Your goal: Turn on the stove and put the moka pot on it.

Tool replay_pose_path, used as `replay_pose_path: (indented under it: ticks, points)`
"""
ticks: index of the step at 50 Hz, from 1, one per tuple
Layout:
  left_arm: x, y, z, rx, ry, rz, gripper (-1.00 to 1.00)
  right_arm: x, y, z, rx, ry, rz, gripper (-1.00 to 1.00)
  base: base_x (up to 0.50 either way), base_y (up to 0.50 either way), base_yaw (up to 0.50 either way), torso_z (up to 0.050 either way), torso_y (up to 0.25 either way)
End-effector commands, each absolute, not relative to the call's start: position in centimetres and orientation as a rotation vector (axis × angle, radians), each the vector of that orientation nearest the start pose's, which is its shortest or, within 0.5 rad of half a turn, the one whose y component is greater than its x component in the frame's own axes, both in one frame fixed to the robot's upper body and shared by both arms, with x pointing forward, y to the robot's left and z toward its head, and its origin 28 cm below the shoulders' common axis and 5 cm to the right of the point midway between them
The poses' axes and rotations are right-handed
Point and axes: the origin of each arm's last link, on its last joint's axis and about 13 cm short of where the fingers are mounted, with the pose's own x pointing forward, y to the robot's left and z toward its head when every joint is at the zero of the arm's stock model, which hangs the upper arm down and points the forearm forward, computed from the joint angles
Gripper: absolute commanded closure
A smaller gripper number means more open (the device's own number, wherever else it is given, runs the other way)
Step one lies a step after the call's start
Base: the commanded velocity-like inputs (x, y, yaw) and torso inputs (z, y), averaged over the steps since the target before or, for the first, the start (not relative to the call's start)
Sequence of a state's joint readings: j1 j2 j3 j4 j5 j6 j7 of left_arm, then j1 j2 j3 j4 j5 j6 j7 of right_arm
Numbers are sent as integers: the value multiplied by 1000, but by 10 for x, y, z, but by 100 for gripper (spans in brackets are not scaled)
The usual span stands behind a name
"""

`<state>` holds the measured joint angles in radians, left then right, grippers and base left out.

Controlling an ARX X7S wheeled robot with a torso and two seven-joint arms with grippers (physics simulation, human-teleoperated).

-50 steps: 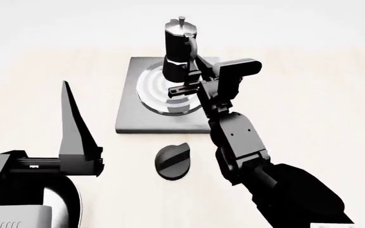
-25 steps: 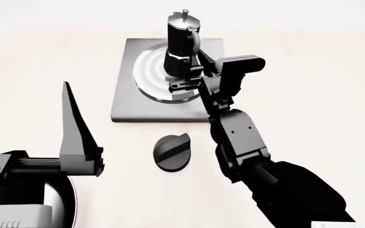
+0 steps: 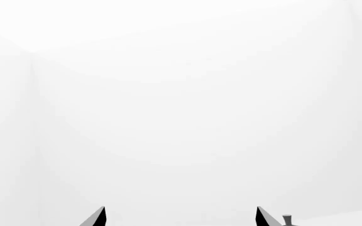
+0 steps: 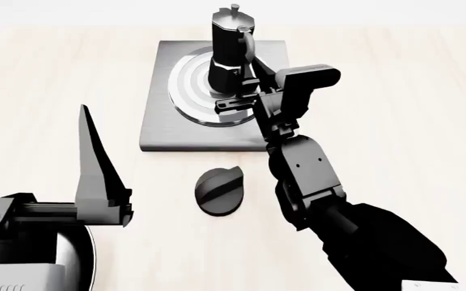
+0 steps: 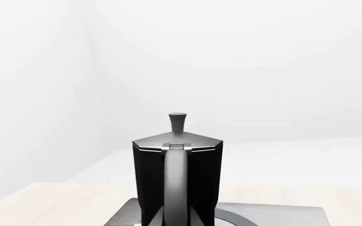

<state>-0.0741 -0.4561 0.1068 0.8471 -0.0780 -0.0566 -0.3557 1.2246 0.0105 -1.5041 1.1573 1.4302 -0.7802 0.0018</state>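
Note:
The stove (image 4: 168,130) is a grey square slab with raised burner rings, lying at the far middle of the pale table. The black moka pot (image 4: 231,51) stands upright on those rings, its handle facing my right arm. My right gripper (image 4: 245,96) reaches in from the near side. In the right wrist view its fingertips (image 5: 151,219) press against both sides of the pot's (image 5: 144,179) handle, so my right gripper (image 5: 176,219) is shut on it. The round black knob (image 4: 219,191) lies in front of the slab. My left gripper (image 4: 95,163) is open, well to the left and holding nothing.
A dark curved pan rim (image 4: 90,260) shows at the lower left under my left arm. In the left wrist view my left gripper (image 3: 179,219) faces white background, with the pot's lid knob (image 3: 288,220) at the frame edge.
The pot, held by my right gripper, has shifted from the far edge of the burner rings toward their middle. The head view has shifted a little. The left arm has not moved.

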Motion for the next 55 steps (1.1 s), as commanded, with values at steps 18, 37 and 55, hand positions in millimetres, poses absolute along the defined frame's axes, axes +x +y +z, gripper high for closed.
replay_pose_path:
  ticks: [18, 37, 55]
  points:
    - [176, 231, 193, 174, -854, 29, -100, 411, -31, 162, 153, -428, 373, -100, 0, 0, 0, 0, 0]
    - [174, 232, 196, 177, -856, 34, -100, 395, -28, 187, 170, -497, 438, -100, 0, 0, 0, 0, 0]
    - [175, 238, 250, 228, -946, 78, -100, 349, -40, 279, 227, -723, 462, -100, 0, 0, 0, 0, 0]
